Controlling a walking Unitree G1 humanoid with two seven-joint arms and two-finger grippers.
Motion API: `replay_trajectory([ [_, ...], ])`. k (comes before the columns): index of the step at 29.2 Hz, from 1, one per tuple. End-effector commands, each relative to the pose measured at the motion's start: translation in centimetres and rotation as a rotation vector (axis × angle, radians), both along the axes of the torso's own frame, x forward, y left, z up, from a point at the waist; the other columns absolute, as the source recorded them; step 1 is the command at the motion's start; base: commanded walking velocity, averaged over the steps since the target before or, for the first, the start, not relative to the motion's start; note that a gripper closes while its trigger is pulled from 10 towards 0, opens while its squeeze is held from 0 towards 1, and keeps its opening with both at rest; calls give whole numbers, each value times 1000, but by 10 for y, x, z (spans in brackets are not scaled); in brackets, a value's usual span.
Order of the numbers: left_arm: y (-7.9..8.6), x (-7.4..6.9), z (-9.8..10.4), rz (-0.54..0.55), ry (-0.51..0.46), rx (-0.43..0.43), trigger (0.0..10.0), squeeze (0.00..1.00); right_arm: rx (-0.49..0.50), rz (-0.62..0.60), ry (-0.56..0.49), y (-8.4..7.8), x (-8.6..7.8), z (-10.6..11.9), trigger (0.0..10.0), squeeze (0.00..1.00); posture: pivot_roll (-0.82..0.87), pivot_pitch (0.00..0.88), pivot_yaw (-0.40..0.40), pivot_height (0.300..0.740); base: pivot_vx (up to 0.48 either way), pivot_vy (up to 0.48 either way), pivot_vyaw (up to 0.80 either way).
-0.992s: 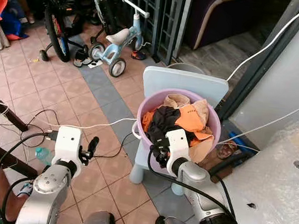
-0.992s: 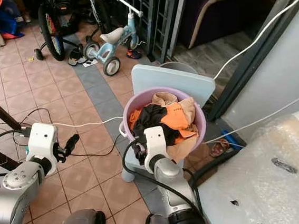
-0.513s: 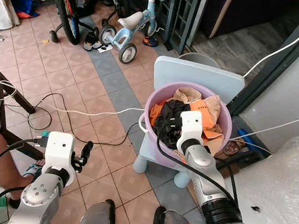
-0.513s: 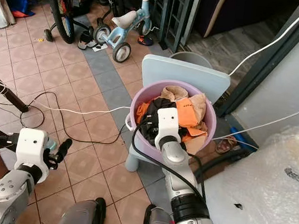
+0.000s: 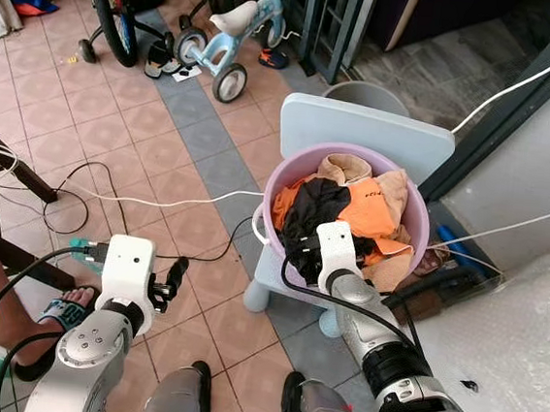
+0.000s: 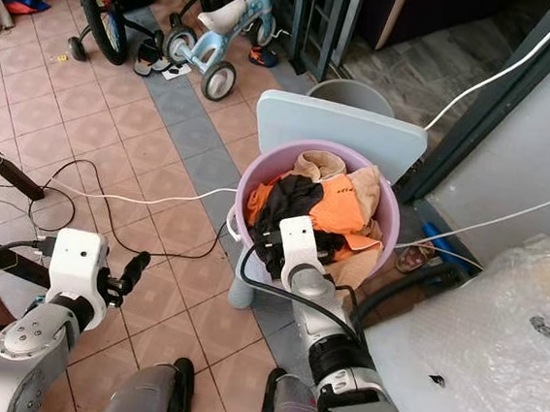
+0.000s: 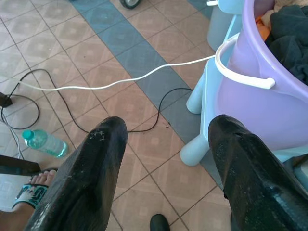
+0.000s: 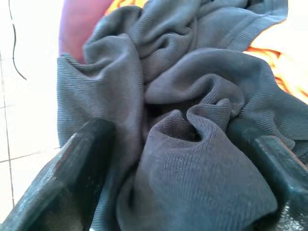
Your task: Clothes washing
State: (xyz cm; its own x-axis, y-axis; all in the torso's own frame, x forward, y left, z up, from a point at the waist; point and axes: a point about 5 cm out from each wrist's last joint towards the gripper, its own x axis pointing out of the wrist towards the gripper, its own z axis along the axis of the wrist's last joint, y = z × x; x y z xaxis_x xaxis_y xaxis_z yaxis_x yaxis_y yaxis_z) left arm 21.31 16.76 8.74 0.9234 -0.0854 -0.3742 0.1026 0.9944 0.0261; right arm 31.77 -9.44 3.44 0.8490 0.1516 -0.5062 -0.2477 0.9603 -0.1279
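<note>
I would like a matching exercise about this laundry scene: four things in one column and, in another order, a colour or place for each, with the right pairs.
Things:
1. basin
2. chair
3. water bottle
4. right gripper

Colours or places:
A. pale blue
B. on the tiled floor
C. purple
D. fingers open around the dark garment

Pairs: 1-C, 2-A, 3-B, 4-D

Right gripper drawn back toward the near rim of the basin.

Half a second earlier the right gripper reached into the middle of the purple basin; it now sits lower in frame, fingers spread around bunched black garment. The left gripper has shifted slightly at lower left.
</note>
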Motion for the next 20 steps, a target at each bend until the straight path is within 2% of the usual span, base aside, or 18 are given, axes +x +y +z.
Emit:
replay_trajectory([
  [1, 1, -4, -3, 5, 24, -5, 10000, 0, 19, 4, 61, 2, -6, -11, 0, 0, 137, 250, -25, 740, 0, 0, 0],
  [20, 0, 8, -6, 23, 11, 1, 10000, 0, 87, -12, 113, 2, -5, -16, 0, 0, 129, 208, -35, 740, 0, 0, 0],
])
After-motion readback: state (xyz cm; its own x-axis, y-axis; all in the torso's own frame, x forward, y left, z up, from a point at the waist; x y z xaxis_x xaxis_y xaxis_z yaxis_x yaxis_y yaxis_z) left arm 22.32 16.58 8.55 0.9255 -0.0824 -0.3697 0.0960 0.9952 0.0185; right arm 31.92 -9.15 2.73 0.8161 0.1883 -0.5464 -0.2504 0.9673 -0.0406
